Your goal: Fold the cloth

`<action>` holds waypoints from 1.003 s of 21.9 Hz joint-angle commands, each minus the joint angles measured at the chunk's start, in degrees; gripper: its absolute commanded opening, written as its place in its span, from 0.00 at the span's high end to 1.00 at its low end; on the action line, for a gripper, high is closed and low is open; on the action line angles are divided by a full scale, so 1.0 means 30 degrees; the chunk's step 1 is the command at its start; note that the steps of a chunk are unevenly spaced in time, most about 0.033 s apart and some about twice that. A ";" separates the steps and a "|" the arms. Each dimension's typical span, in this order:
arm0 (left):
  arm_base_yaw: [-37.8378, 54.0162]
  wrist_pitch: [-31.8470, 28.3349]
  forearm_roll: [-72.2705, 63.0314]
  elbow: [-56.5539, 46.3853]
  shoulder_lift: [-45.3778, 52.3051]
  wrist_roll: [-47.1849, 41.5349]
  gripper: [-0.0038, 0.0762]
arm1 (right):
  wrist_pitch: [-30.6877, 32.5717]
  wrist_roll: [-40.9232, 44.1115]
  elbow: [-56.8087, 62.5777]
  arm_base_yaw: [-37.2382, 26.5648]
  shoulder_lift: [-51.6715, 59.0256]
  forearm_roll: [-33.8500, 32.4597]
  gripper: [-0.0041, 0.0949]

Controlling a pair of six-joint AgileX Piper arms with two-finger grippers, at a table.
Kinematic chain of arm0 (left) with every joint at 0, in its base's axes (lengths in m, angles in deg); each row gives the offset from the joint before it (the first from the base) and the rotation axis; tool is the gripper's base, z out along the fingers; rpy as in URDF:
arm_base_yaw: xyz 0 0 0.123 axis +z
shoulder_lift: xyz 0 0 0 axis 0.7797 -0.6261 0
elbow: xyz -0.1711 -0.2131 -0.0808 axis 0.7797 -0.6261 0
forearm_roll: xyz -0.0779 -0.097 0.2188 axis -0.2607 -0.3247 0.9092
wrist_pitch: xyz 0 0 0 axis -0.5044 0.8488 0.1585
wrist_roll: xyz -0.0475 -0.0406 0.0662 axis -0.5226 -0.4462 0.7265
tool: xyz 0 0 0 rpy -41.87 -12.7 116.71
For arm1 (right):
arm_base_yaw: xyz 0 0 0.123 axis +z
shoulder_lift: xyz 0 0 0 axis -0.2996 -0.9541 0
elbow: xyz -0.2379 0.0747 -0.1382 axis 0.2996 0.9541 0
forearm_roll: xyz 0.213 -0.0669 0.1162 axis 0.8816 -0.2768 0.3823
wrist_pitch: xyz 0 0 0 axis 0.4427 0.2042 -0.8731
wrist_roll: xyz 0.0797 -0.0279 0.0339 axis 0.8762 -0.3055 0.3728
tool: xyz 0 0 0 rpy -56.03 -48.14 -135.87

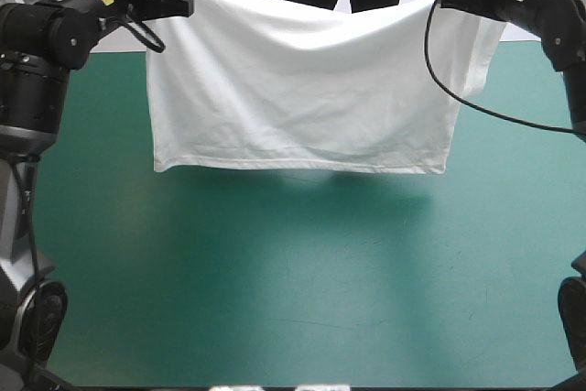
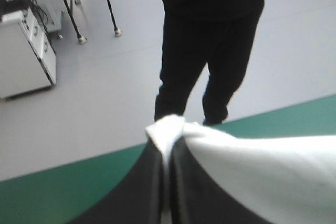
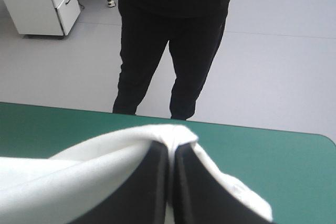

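the t-shirt (image 1: 302, 89) hangs in the air as a broad white sheet, stretched by its two upper corners over the far half of the teal-green surface (image 1: 275, 290). its lower hem runs straight and, judging by the shadow under it, is just clear of the cover. no sleeves show, so it may already be doubled once, though i cannot tell. no folded bundle lies anywhere, so most of the folding looks yet to be done, and laying the sheet down is probably next. the left jaws are all but closed, pinching one top corner. the right jaws nip the other the same way, with cloth bunched at their tips. the left arm (image 1: 55, 25) and right arm (image 1: 549, 6) are raised high and wide apart near the far edge, and the top hem sags slightly between them.
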 commanded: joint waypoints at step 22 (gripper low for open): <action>-0.0054 0.3008 -0.0528 -0.6630 -0.1296 -0.0815 0.96 | 0.4221 -0.0382 0.5283 0.0037 -0.0956 0.2006 0.98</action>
